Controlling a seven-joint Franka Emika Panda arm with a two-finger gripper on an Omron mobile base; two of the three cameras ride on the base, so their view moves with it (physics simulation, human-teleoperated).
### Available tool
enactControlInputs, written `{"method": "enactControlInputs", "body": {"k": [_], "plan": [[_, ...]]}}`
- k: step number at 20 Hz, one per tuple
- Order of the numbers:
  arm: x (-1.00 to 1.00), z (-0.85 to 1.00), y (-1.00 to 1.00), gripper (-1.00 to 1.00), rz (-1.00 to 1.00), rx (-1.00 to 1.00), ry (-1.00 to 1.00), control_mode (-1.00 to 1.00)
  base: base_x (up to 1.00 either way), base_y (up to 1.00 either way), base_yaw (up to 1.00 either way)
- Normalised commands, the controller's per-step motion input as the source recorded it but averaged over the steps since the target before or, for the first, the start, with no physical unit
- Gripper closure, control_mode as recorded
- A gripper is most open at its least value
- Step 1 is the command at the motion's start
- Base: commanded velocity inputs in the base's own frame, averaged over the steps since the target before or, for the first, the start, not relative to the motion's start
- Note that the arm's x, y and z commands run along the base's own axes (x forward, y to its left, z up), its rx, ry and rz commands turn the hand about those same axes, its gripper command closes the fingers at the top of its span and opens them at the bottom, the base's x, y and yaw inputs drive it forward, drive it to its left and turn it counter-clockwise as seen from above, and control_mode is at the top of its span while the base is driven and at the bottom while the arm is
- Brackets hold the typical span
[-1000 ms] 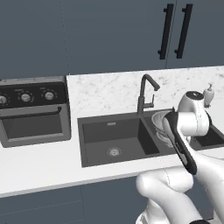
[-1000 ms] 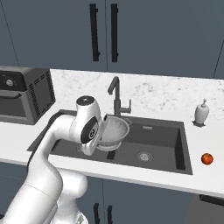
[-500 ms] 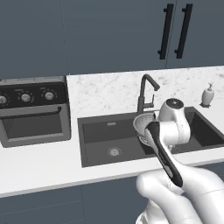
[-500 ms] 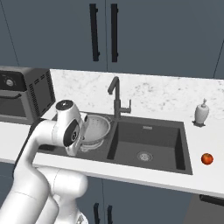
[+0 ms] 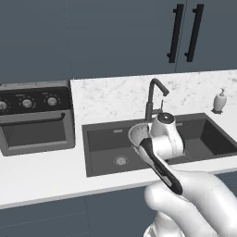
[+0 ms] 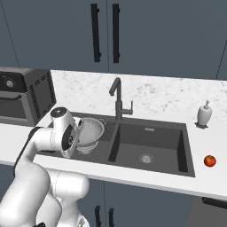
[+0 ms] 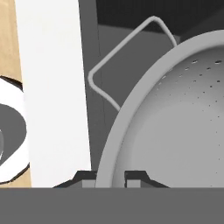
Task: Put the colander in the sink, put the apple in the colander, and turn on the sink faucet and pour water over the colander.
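Nearest the camera on the hand, the fingers (image 7: pixel 111 177) pinch the rim of the colander (image 7: pixel 175 131), one dark tip on each side of the thin metal edge, so the grip is narrow and closed on the bowl. Its perforated inside spreads across the right of that view, and one wire handle loops out from the rim over the dark basin behind it.

From the right base view, the colander (image 6: pixel 90 133) hangs tilted, its open mouth turned partly sideways, just beside the white wrist and above the left basin of the sink (image 6: pixel 150 148). Whether its underside touches the basin floor cannot be told. From the left base view, the colander (image 5: pixel 139 135) shows as a pale rim at the left of the wrist, over the middle of the sink (image 5: pixel 104 152).

Behind it, the sink faucet (image 6: pixel 118 99) stands upright on the back edge between the two basins, spout curved toward the front. On the white bench (image 6: pixel 204 177) to the right of the sink lies the apple (image 6: pixel 209 161), well apart from the colander. Farther back at the right stands a small white soap dispenser (image 6: pixel 204 115), and at the far left of the bench a dark oven (image 5: pixel 34 118) with knobs. Dark cabinet doors (image 6: pixel 133 35) rise above the marbled backsplash.
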Motion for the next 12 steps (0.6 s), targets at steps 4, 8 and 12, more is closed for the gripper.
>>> {"method": "enactControlInputs", "body": {"k": [4, 8, 12], "plan": [[0.45, -0.12, 0.27, 1.00, -0.02, 0.00, 0.24, -1.00, 0.00, 0.00, 0.00], [0.46, -0.07, 0.27, 1.00, -0.13, 0.00, 0.24, -1.00, 0.00, 0.00, 0.00], [0.50, -0.12, 0.29, 1.00, -0.24, 0.00, 0.16, -1.00, 0.00, 0.00, 0.00]]}}
